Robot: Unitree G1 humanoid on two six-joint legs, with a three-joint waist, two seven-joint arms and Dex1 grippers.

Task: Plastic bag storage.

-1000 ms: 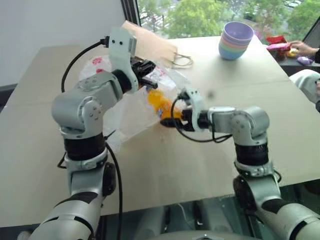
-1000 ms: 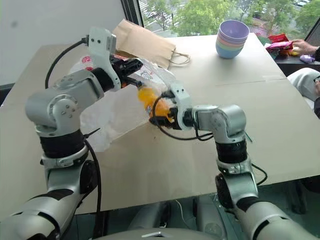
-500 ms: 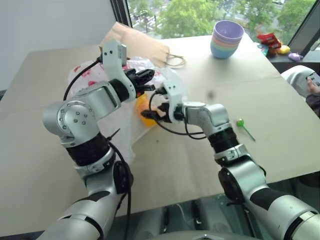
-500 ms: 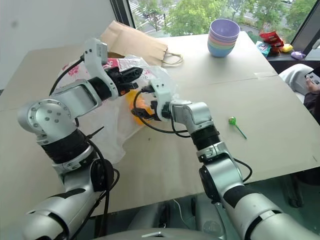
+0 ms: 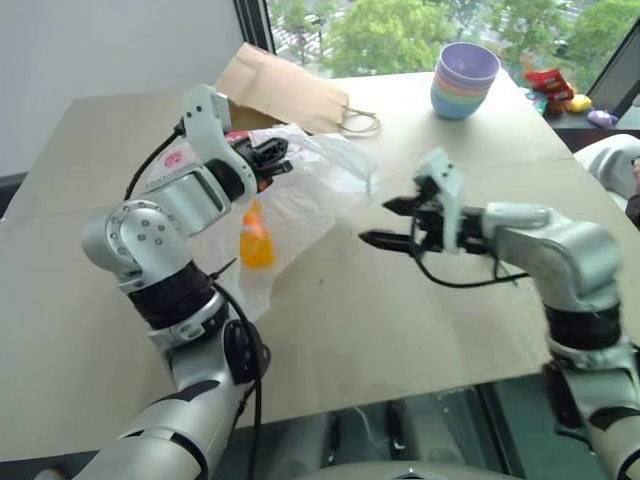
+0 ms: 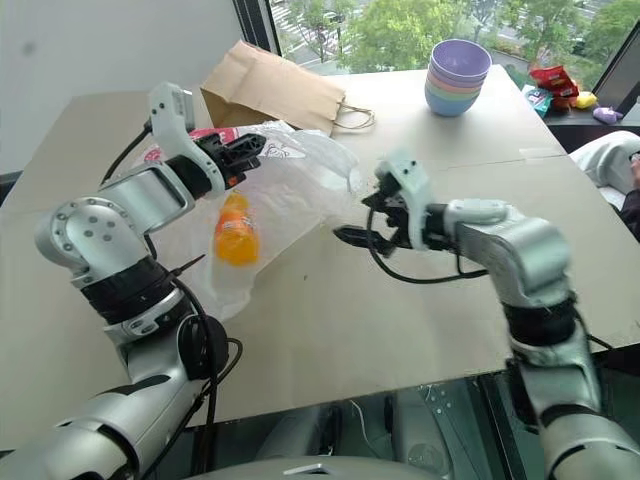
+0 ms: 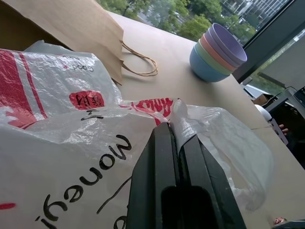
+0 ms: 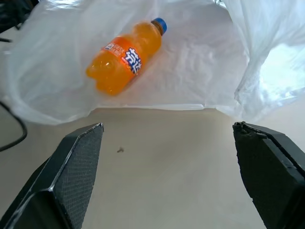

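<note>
Left gripper (image 6: 243,152): jaws clamped on the plastic bag (image 6: 290,190) rim, upper left of frame, lifting its mouth for you. Right gripper (image 6: 368,222): jaws apart, empty, centre frame beside the mouth. Orange bottle (image 6: 233,232): lying inside the bag, centre left.

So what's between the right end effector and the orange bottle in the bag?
Bare tabletop, then the plastic bag edge; the orange bottle lies beyond it in the right wrist view, with the open right end effector empty.

Tan table (image 5: 330,330) under plastic bag (image 5: 310,190), brown paper bag (image 5: 280,85), stacked bowls (image 5: 465,80).
</note>
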